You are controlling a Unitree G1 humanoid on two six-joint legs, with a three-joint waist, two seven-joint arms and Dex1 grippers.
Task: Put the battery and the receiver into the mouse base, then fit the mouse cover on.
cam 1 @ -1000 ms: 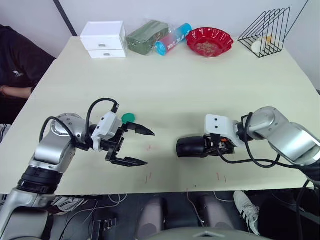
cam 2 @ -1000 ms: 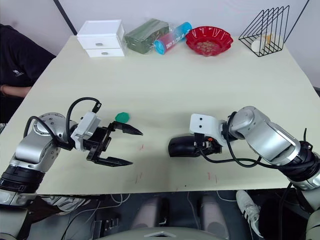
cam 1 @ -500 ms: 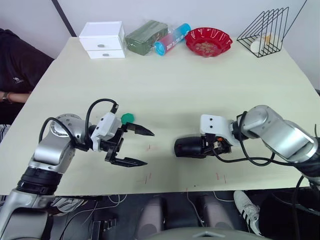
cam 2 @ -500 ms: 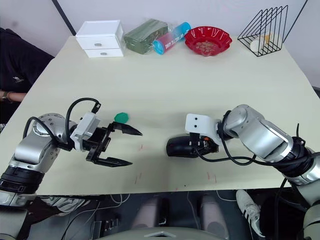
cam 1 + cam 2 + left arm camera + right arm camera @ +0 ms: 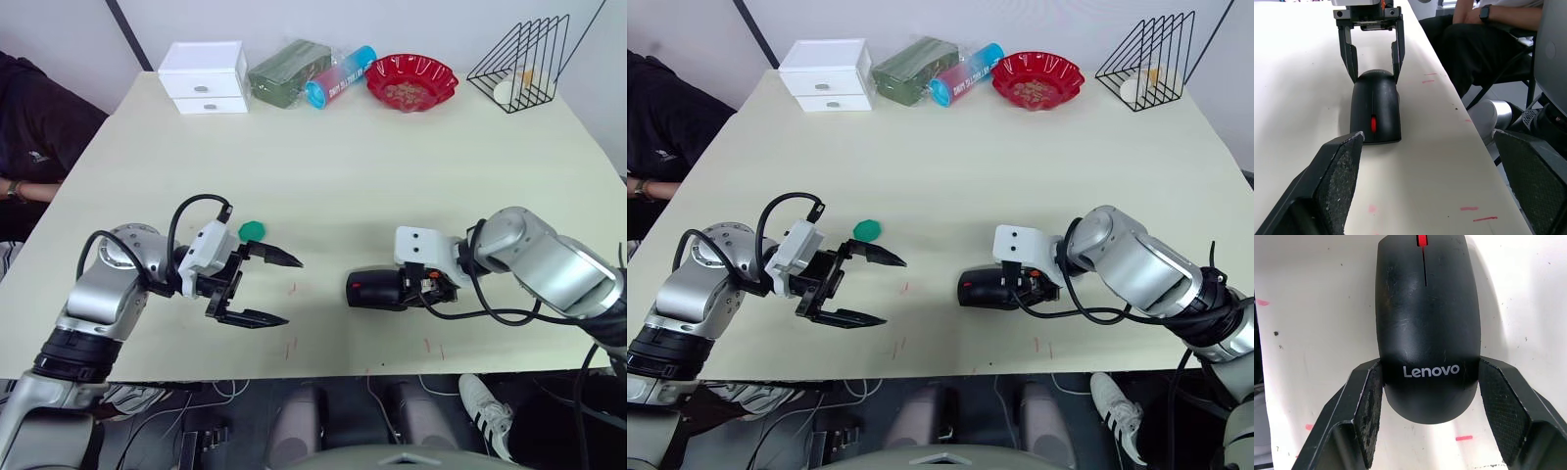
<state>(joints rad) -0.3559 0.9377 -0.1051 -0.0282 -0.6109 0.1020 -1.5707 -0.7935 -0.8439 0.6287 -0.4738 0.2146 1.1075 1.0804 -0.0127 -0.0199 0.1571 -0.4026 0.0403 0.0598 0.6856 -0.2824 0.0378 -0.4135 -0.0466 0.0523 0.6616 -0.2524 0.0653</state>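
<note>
The black mouse point(image 5: 377, 291) lies flat on the table's near middle with the glossy mouse cover point(image 5: 1425, 323) on top, its Lenovo lettering and red wheel showing. The mouse base under it, the battery and the receiver are hidden. My right gripper point(image 5: 397, 290) reaches in from the right, one finger pressed to each side of the mouse's rear end. My left gripper point(image 5: 291, 291) hovers wide open about a hand's width left of the mouse, pointing at its front, with nothing between its fingers point(image 5: 1337, 166).
A green disc point(image 5: 251, 230) lies just behind my left gripper. Along the far edge stand a white drawer box point(image 5: 204, 78), a green pack point(image 5: 287, 70), a blue-pink tube point(image 5: 338, 76), a red bowl point(image 5: 410, 80) and a wire rack point(image 5: 519, 59). A person point(image 5: 34, 127) sits at the table's left.
The mouse has settled a little, and the red wheel at its front end now shows. The left arm has stayed where it was.
</note>
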